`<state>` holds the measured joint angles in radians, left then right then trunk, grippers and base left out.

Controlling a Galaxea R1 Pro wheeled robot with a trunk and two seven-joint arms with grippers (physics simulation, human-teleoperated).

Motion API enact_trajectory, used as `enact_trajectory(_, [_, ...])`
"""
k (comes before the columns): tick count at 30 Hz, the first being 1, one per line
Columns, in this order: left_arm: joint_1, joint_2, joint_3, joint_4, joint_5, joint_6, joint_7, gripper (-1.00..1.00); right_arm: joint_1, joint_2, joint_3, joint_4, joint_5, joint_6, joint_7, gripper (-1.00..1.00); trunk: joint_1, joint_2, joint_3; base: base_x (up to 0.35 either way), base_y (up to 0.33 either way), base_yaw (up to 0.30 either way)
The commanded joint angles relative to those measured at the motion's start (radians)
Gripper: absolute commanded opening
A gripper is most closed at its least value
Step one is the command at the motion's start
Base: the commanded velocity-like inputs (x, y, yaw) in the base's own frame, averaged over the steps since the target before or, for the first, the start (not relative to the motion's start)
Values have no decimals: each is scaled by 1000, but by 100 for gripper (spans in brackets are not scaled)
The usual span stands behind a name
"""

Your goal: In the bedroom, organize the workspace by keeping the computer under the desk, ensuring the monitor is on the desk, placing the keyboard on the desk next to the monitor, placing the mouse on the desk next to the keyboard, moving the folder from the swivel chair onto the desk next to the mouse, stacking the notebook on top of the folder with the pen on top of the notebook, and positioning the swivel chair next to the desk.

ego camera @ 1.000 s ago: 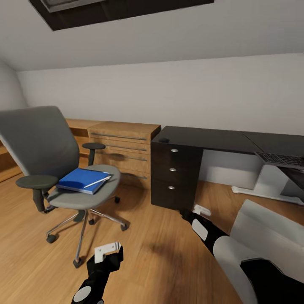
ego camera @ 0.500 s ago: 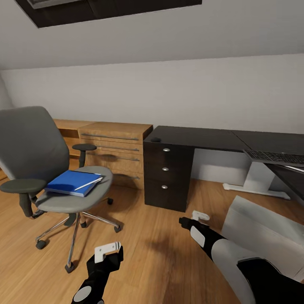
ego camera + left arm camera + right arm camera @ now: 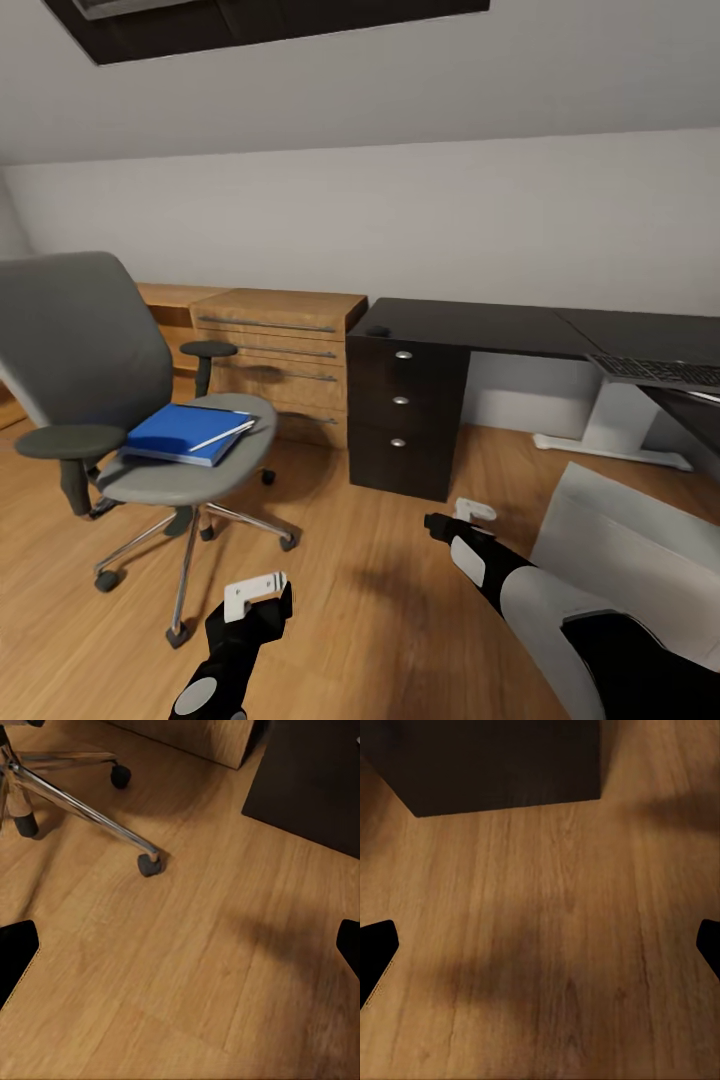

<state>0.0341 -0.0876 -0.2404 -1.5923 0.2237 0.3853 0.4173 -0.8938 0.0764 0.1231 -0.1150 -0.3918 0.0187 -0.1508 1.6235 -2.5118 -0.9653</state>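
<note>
Folder (image 3: pixel 186 432) and pen (image 3: pixel 223 435) lie on the swivel chair (image 3: pixel 150 420) left of the desk (image 3: pixel 480 328), my end effectors (image 3: pixel 256 592) (image 3: pixel 462 518) spread wide, empty.

Black arms with white panels, grey round caps, white-grey forearm shell.

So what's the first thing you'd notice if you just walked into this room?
Probably the big grey swivel chair at the left, with a bright blue folder lying on its seat and a thin white pen resting on top. Next, the black desk along the white wall, with its drawer unit beside a light wooden dresser. Both grippers hang open over the wooden floor.
</note>
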Motion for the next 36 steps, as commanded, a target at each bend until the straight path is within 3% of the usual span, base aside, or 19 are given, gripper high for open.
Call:
enact_trajectory(1, [0, 0, -1, -1, 10, 2, 8, 100, -1, 0, 9, -1, -9, 0, -6, 100, 0, 0, -1, 0, 290, -126])
enact_trajectory(10, [0, 0, -3, -1, 10, 3, 8, 100, -1, 0, 8, 0, -9, -7, -6, 100, 0, 0, -1, 0, 284, -225])
enact_trajectory(36, [0, 0, -3, 0, 9, 3, 8, 100, -1, 0, 9, 0, -10, -9, -4, 100, 0, 0, -1, 0, 12, -271])
